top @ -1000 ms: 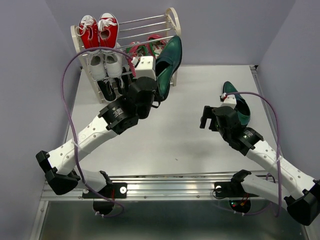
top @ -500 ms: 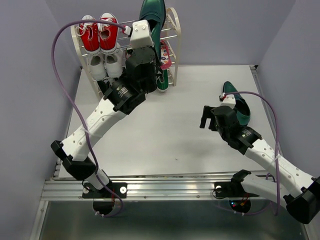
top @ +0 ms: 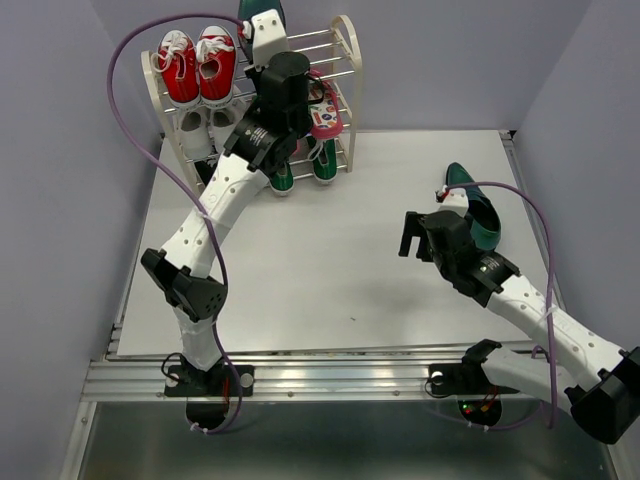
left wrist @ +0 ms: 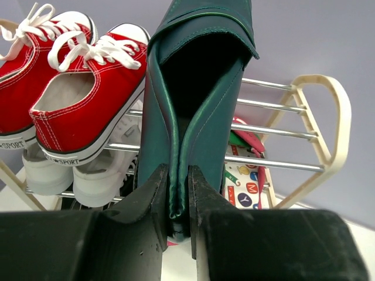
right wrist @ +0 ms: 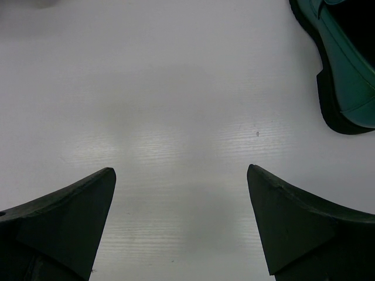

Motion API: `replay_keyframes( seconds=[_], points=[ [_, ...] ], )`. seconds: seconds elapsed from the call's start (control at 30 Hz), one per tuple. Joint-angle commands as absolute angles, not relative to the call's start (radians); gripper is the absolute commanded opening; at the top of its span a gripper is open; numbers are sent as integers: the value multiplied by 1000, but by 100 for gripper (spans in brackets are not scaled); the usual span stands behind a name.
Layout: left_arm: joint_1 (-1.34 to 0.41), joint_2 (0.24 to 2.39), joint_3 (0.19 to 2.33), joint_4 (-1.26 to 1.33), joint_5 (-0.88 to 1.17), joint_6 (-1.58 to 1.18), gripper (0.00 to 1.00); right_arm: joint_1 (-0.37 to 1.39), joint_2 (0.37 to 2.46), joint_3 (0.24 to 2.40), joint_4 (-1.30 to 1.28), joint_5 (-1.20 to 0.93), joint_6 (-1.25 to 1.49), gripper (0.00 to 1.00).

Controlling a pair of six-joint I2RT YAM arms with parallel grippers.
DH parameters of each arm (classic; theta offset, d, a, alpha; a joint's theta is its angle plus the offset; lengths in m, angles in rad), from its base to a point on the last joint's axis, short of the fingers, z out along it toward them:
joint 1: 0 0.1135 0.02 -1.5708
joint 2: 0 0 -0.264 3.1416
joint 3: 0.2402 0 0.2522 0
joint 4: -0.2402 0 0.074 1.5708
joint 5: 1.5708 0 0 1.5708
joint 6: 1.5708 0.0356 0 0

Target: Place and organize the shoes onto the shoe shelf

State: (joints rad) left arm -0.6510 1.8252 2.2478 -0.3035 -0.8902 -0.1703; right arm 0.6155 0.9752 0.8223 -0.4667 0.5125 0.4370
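Observation:
My left gripper (left wrist: 179, 190) is shut on the heel wall of a dark green glossy loafer (left wrist: 199, 88). It holds the loafer toe-up over the top tier of the shoe shelf (top: 346, 60), just right of the red sneakers (top: 197, 65). In the top view the left gripper (top: 262, 28) sits at the shelf's top rods, and only the tip of the held loafer (top: 262, 10) shows. Red-pink flip-flops (top: 325, 115) lie on a middle tier. Green canvas sneakers (top: 323, 160) stand low at the shelf. The other loafer (top: 476, 215) lies on the table by my open right gripper (top: 412, 235), at the top right in the right wrist view (right wrist: 345, 70).
Red sneakers (left wrist: 82, 99) fill the left of the top tier, with white sneakers (left wrist: 88, 175) below them and dark shoes (top: 215, 175) lower still. The cream side frame (left wrist: 337, 129) closes the shelf's right end. My right gripper (right wrist: 180, 171) hangs over bare white table (top: 330, 270).
My left arm has raised the loafer from in front of the shelf's right side up and leftward over the top tier. The right arm has stayed still and open.

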Motion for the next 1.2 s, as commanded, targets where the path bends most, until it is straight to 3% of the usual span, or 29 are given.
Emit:
replay_keyframes(
  seconds=[0.0,1.17],
  points=[
    [-634,1784,2335,-173,-926,-224,0,612,980,873,-451,548,426,100],
    [-531,1914,2394,-170,-804,-285,0,612,1000,873,-480,540,431,100]
  ],
)
